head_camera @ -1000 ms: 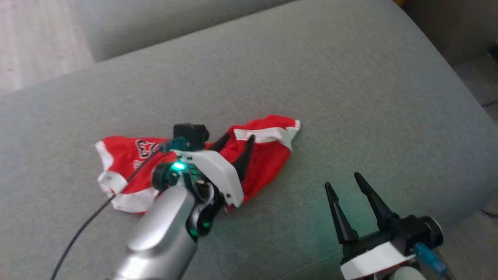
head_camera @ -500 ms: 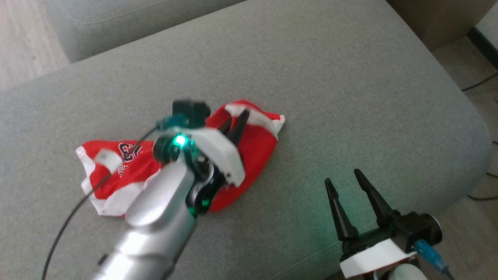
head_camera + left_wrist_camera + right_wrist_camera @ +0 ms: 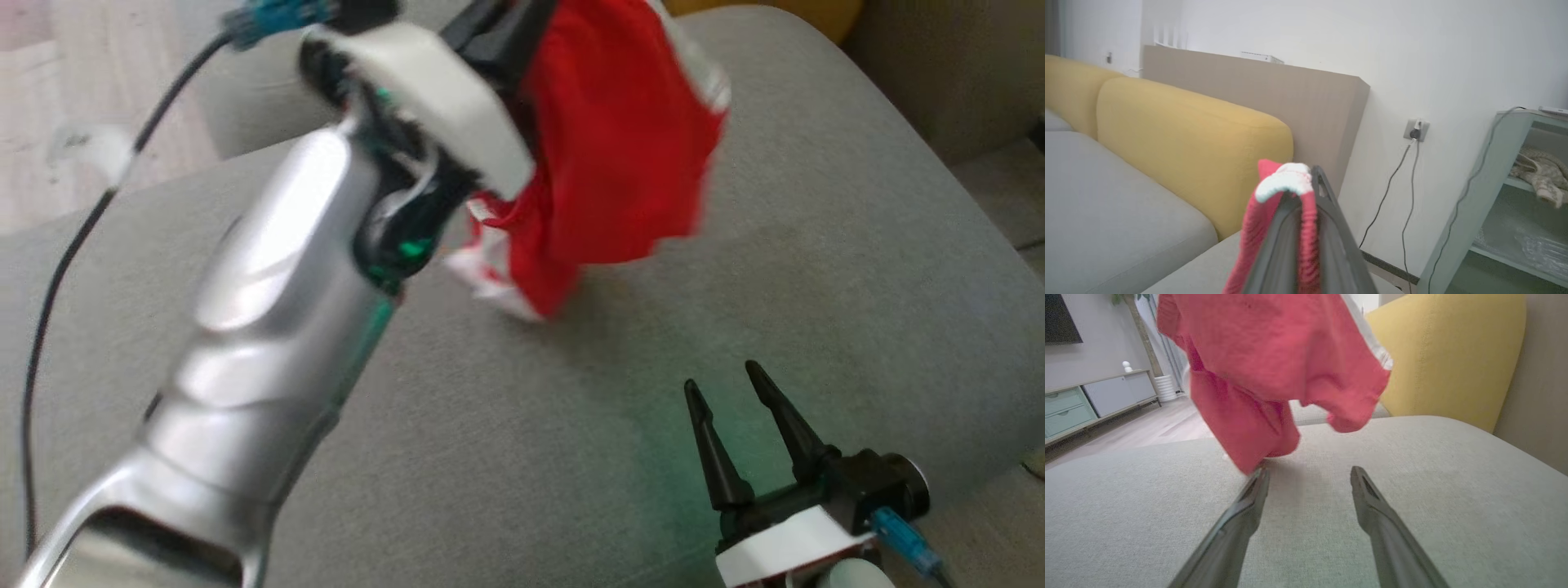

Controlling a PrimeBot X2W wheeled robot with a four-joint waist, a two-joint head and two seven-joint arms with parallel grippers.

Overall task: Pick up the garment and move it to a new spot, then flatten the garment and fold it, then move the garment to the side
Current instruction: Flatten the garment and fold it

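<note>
The red garment with white trim hangs in the air above the grey sofa seat, bunched and blurred. My left gripper is raised at the top of the head view and is shut on the garment's upper edge. In the left wrist view the red cloth with its white hem is pinched between the two dark fingers. From the right wrist the garment dangles in front, its lowest fold near the seat. My right gripper stands open low at the right, nothing between its fingers.
A yellow backrest cushion and a tan panel stand behind the seat. A second grey cushion lies at the far left, with wood floor beyond. A pale green shelf unit and wall cables are to the side.
My left gripper has shut on the garment and lifted it off the seat, up and to the right. The head camera has shifted. The right gripper has stayed put.
</note>
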